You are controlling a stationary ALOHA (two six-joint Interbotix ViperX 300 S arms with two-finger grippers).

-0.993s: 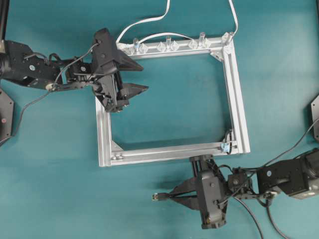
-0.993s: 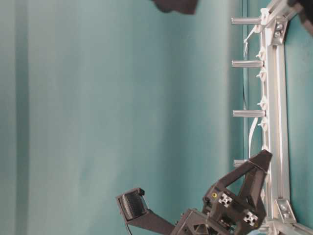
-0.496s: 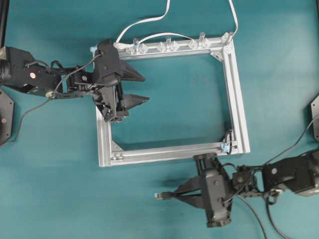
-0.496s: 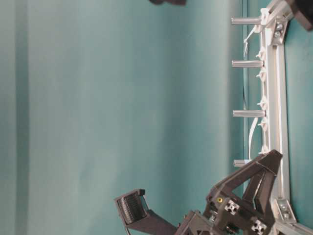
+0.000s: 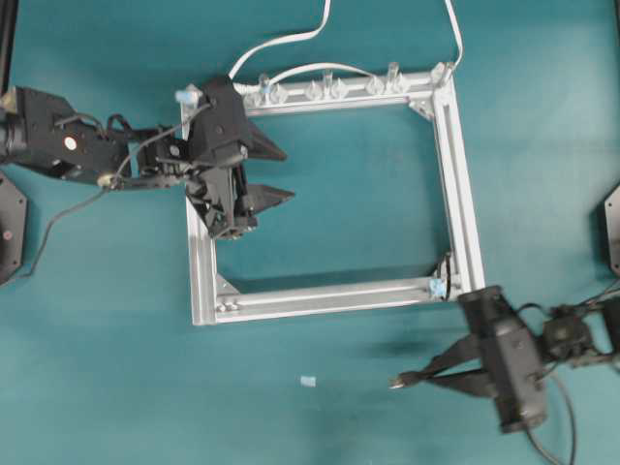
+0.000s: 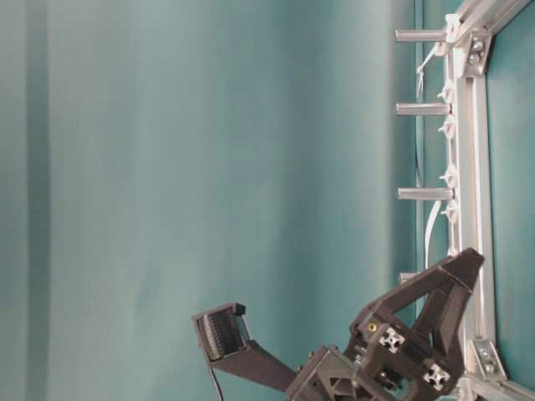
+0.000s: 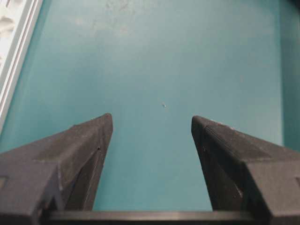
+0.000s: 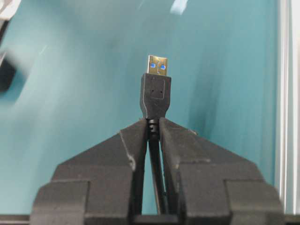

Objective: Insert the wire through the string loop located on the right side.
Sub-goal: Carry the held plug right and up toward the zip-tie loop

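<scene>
The right gripper (image 8: 154, 129) clamps the wire (image 8: 155, 96) behind its plug, tip free for threading the string loop (image 5: 444, 274) at the frame's (image 5: 463, 194) near-right corner.

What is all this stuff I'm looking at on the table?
wire: one, black with a metal USB tip, gripped near its plug, in front of the frame
string loop: one, dark, at the frame's near right corner
frame: one, silver, mid-table
white cable: one, running along the frame's far bar
clear clips: several, on the far bar
small pale scrap: one, on the table
table: teal
left gripper: black, open, empty
right gripper: black, shut on the wire
</scene>
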